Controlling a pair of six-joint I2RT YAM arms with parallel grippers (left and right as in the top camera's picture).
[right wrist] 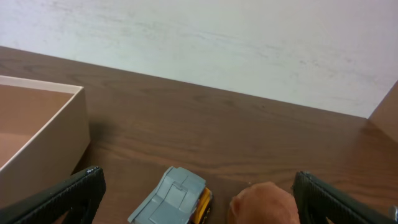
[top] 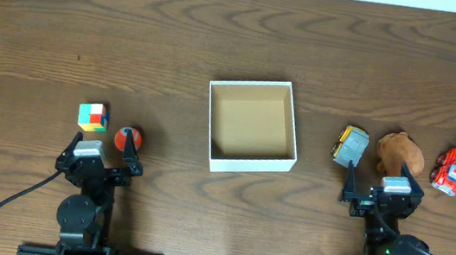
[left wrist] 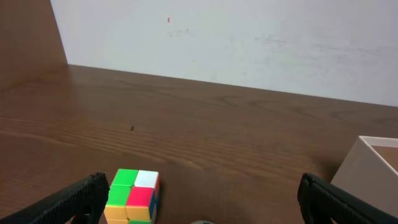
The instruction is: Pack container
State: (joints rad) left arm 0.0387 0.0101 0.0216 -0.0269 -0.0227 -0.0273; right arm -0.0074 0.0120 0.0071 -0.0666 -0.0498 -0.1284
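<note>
The container [top: 248, 159], a shallow white box with a brown inside, sits empty at the table's middle. Its wall shows in the left wrist view [left wrist: 367, 165] and the right wrist view [right wrist: 43, 134]. Left of it lie a coloured cube [top: 93, 116] [left wrist: 132, 196] and a red ball [top: 128, 139]. Right of it lie a grey-yellow toy car [top: 350, 146] [right wrist: 171, 199], a brown plush [top: 400, 151] [right wrist: 264, 205] and a red toy truck [top: 453, 170]. My left gripper [top: 105, 153] is open just near of the cube and ball. My right gripper [top: 381, 184] is open just near of the car and plush.
The wooden table runs back to a white wall [left wrist: 249, 43]. Both arm bases stand at the near edge.
</note>
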